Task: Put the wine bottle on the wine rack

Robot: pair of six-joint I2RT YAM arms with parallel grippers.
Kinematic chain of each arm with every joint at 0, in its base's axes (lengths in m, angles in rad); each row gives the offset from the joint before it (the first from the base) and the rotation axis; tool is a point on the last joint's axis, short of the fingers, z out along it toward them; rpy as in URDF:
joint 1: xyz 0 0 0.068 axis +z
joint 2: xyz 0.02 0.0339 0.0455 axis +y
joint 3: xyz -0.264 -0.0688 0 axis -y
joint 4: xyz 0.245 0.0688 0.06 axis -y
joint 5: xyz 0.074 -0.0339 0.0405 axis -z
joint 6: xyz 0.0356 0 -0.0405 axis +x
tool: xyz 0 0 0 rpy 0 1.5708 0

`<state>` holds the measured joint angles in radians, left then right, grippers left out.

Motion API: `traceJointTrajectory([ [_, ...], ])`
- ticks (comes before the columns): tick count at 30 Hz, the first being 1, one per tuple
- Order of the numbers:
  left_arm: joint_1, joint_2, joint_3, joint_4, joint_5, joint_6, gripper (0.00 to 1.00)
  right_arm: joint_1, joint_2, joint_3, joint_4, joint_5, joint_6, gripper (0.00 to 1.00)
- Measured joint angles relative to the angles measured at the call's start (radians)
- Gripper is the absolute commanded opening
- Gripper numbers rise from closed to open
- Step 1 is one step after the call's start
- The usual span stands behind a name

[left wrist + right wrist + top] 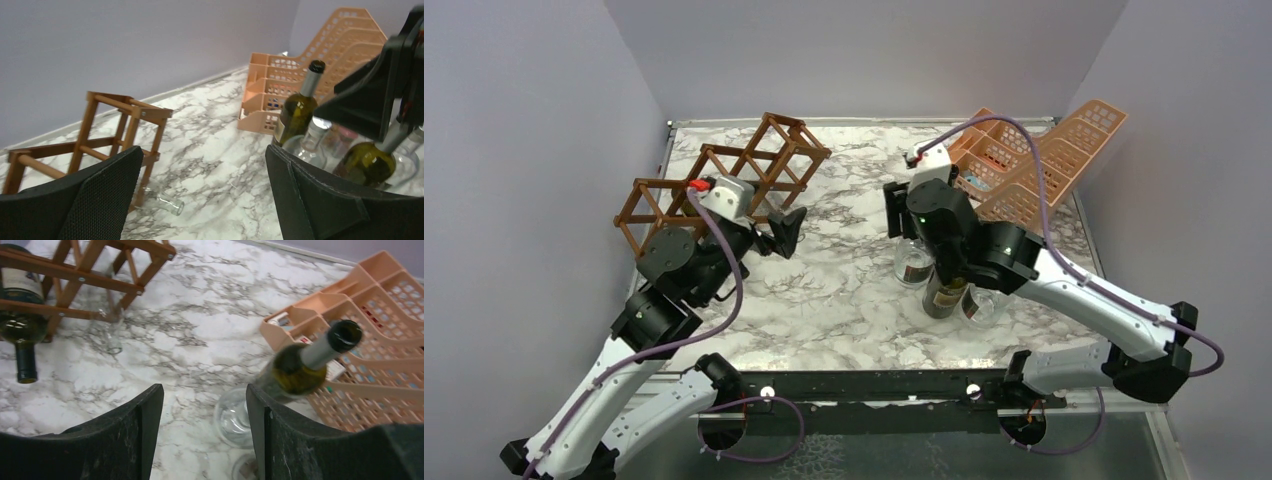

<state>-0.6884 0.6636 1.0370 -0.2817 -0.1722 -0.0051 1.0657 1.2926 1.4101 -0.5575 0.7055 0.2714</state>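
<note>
Your right gripper (202, 390) has its jaws parted, with nothing clamped between them. The wine bottle (295, 372), green glass with a dark cap, stands just off its right fingertip, outside the jaws. A clear glass bottle (231, 417) sits just beyond the gap. Behind both, the peach basket rack (395, 285) holds small items too blurred to name. Your left gripper (202, 152) gapes wide and empty beside the wine rack (85, 276), well apart to the left. A dark green bottle (17, 325) lies in one of the rack's cells.
</note>
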Motion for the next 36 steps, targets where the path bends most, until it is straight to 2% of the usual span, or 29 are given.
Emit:
traceJointTrajectory([
  [7,0.000,-0.008,-0.133,0.105,0.155,-0.019,0.99,0.000,-0.125,-0.009,-0.224,0.131,0.099,0.68],
  [10,0.000,0.008,-0.142,0.142,0.190,-0.025,0.99,0.000,-0.172,-0.024,-0.290,0.162,0.150,0.71],
  [18,0.000,0.080,-0.138,0.180,0.312,-0.023,0.99,0.000,-0.252,-0.076,-0.438,0.171,0.332,0.70],
  [20,0.000,0.094,-0.138,0.186,0.329,-0.024,0.99,0.000,-0.254,-0.093,-0.467,0.169,0.368,0.67],
  [26,0.000,0.099,-0.138,0.222,0.341,-0.029,0.99,0.000,-0.265,-0.164,-0.492,0.144,0.417,0.47],
  [31,0.000,0.103,-0.148,0.246,0.342,-0.039,0.99,0.000,-0.269,-0.190,-0.487,0.135,0.406,0.36],
  [36,0.000,0.113,-0.163,0.257,0.345,-0.047,0.99,0.000,-0.274,-0.201,-0.467,0.136,0.371,0.17],
])
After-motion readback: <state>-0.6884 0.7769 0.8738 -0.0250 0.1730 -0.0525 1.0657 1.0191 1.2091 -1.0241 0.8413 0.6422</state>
